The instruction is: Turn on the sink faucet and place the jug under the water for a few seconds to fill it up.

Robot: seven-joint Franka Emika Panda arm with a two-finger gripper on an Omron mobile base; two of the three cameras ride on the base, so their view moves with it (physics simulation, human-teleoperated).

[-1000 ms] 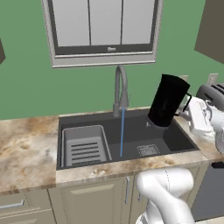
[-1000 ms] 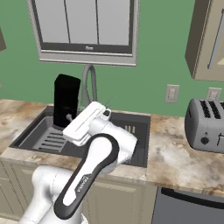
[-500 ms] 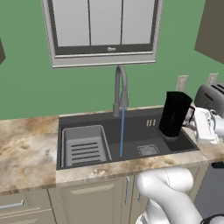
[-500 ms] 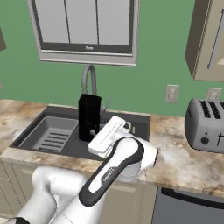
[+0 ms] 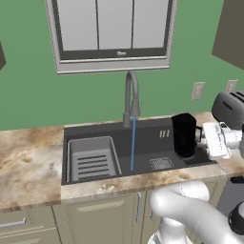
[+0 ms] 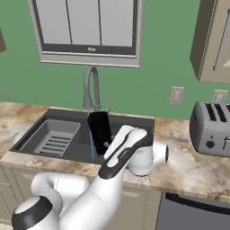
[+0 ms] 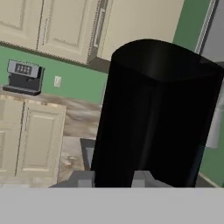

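The pincer [image 5: 199, 139] pinches the black jug [image 5: 184, 135], holding it upright over the right end of the sink [image 5: 95, 138], well right of the water [image 5: 133, 143] running from the faucet [image 5: 131, 97]

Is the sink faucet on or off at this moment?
On: a thin blue water stream falls from the sink faucet into the sink.
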